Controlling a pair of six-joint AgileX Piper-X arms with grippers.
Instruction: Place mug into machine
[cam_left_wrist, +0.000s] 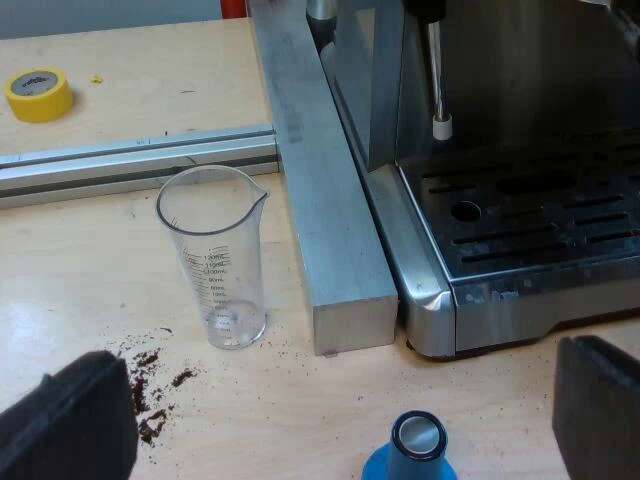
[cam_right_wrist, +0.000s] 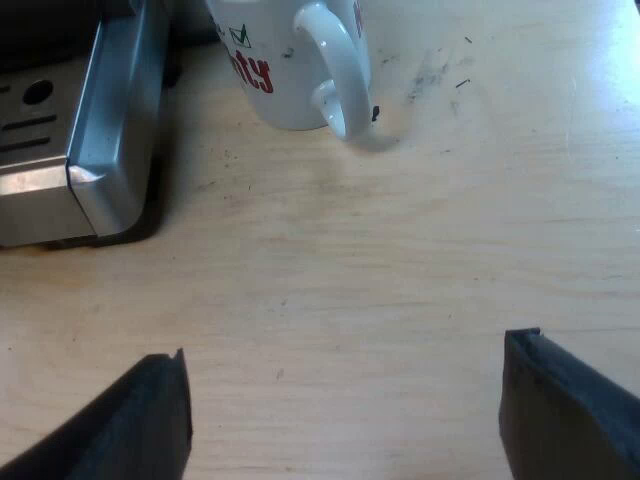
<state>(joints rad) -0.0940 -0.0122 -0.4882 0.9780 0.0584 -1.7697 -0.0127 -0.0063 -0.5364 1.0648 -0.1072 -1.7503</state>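
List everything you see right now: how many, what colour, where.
espresso machine: one, silver, nothing on the visible drip tray
mug: one, white with red lettering, on the table by the machine's corner
metal bars: two, grey, one along the machine, one crosswise
measuring glass: one, clear, upright where the bars meet
tamper: one, blue, at the machine's front
tape roll: one, yellow, beyond the bars
coffee grounds: scattered, dark, near the measuring glass
table: one, light wood, under everything
left gripper: one, black, open, over the tamper
right gripper: one, black, open, short of the mug
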